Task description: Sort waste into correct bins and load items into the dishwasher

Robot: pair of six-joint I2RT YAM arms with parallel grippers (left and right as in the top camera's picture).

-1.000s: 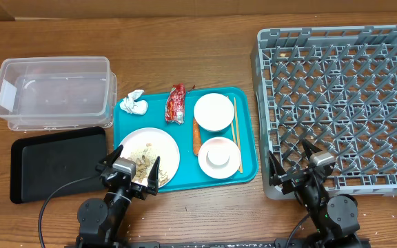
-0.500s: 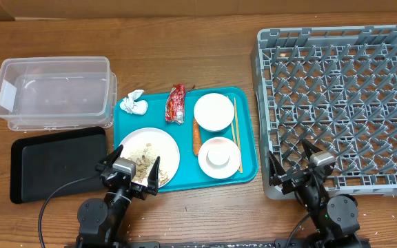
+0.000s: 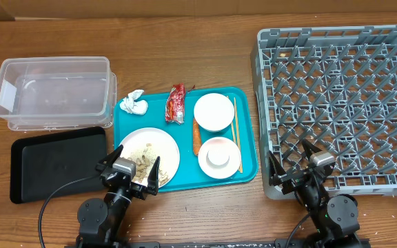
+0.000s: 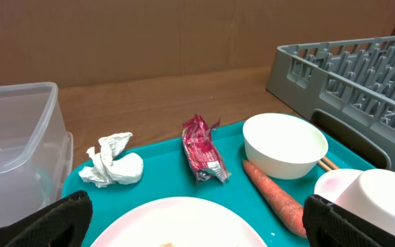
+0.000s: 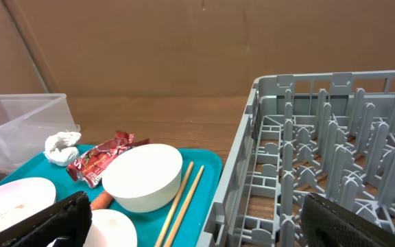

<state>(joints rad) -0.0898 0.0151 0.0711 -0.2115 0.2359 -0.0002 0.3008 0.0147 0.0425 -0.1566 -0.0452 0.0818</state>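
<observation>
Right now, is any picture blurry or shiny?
Overhead: sharp and evenly lit, with pale glare on the tub. Left wrist: the near black fingers are fuzzy, the wrapper crisp. Right wrist: near fingers fuzzy too, the rack sharp.

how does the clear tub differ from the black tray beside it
The clear tub is see-through with tall walls; the black tray is opaque and shallow. The clear tub sits farther back, the black tray in front of it. Both are rectangular with rounded corners and lie left of the teal tray.
</observation>
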